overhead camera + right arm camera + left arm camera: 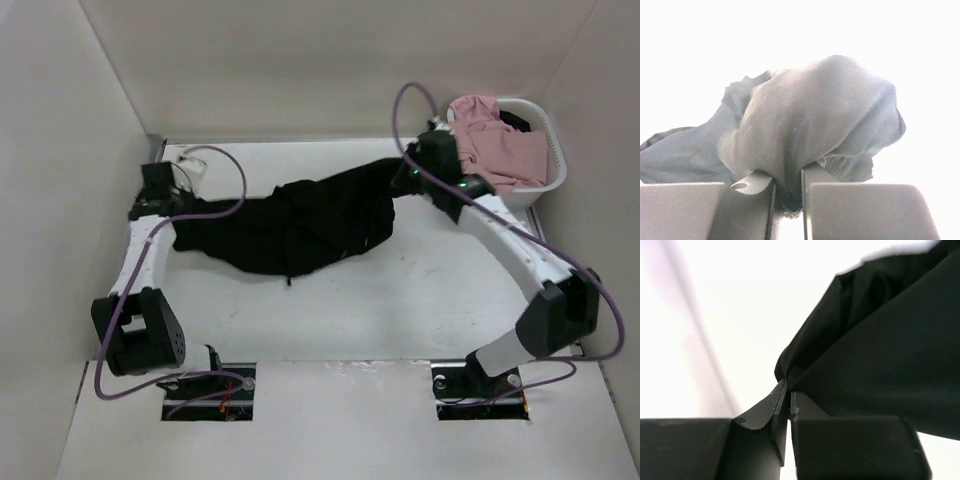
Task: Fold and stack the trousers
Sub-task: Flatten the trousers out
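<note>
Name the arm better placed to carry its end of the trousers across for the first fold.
Right, probably. The right tool is shut on a thick bunch of the trousers, while the left tool pinches only a thin edge, which may slip.

trousers (880,355) cut off at rt edge, left wrist view.

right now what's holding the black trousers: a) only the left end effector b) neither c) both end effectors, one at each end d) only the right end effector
C: the left end effector is pinched shut on an edge of the trousers in its wrist view, and the right end effector is closed on a bunch of the fabric at the other end.
</note>
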`<state>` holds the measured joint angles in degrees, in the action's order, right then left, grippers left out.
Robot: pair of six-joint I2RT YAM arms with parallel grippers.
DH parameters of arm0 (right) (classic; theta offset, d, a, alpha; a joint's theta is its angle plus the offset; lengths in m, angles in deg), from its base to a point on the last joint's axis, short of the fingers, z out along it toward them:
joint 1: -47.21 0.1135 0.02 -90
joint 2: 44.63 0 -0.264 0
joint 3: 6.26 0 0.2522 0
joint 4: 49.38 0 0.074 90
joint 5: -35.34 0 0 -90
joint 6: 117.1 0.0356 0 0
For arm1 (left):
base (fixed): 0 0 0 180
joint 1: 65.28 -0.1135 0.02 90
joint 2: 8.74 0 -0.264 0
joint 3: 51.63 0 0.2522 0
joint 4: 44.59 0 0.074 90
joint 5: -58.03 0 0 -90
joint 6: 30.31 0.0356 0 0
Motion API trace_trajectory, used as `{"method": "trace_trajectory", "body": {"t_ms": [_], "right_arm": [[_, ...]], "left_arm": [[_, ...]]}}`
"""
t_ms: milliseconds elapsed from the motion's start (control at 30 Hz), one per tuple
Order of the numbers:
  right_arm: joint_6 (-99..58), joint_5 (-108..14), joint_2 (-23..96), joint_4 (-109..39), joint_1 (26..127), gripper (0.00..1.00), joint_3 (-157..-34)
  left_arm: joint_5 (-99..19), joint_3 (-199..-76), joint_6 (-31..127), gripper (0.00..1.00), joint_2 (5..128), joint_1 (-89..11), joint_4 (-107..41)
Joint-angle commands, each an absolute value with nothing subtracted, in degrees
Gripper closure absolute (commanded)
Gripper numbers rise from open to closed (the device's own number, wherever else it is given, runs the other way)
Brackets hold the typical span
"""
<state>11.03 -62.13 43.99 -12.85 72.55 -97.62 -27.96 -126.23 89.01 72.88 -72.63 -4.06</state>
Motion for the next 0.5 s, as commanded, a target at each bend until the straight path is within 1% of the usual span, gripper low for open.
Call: {"method": "trace_trajectory", "body": {"t_ms": [0, 67, 167, 300, 367, 467], "right_arm": [[4.90, -55.74, 34.58, -7.33, 65.99, 1.00, -105.79], [4.19, -51.08, 31.59, -4.25, 62.21, 1.00, -106.59], [4.10, -46.50, 27.19, 0.49, 57.28, 1.00, -105.36], [3.75, -43.33, 22.09, 5.69, 52.27, 0.97, -99.57], [3.40, -42.54, 19.63, 6.48, 50.60, 0.97, -95.97], [2.26, -41.92, 16.46, 6.84, 49.36, 0.97, -93.67]], "left_arm": [[-26.61, -137.53, 92.29, 1.00, 65.62, -78.49, -6.67], [-27.14, -140.96, 95.01, 1.00, 64.30, -80.52, -4.38], [-27.58, -141.95, 98.26, 0.99, 61.05, -82.54, -2.71], [-27.23, -137.30, 101.51, 0.99, 57.27, -84.04, -1.04], [-26.96, -134.49, 102.40, 0.99, 55.78, -84.57, -1.29], [-26.88, -134.03, 102.32, 0.99, 54.80, -85.80, -1.47]]}}
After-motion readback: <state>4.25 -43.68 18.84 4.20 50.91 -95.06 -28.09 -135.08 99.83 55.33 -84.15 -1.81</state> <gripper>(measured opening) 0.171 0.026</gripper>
